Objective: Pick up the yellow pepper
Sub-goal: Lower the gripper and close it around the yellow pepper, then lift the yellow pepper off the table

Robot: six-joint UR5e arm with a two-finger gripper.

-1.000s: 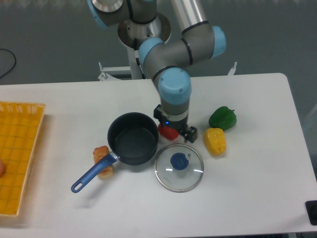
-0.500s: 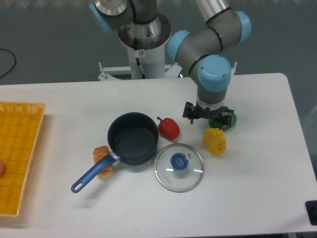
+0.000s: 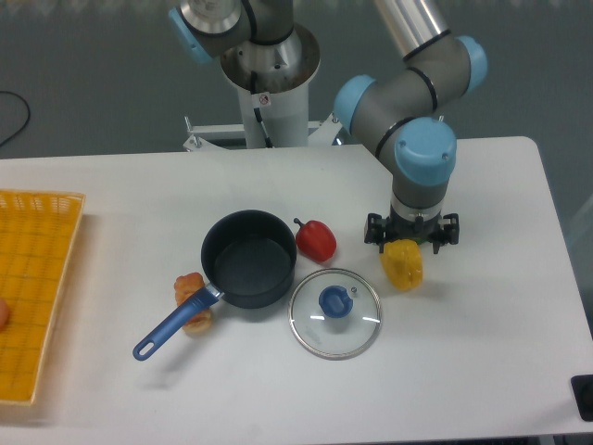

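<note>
Arm (image 3: 408,102): grey cylindrical joints with light-blue end caps, silver tube links; black gripper (image 3: 411,232) at the wrist; small sticker on the silver base column.

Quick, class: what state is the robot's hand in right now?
Hand: directly above the yellow pepper; fingers visible and wide open.

White table (image 3: 482,371) carries a dark saucepan (image 3: 248,257) with blue handle. Relative to the saucepan: red pepper (image 3: 317,241) just right, glass lid (image 3: 334,312) lower right, yellow pepper (image 3: 402,264) farther right, pastry (image 3: 192,303) lower left, yellow basket (image 3: 32,287) far left.
</note>
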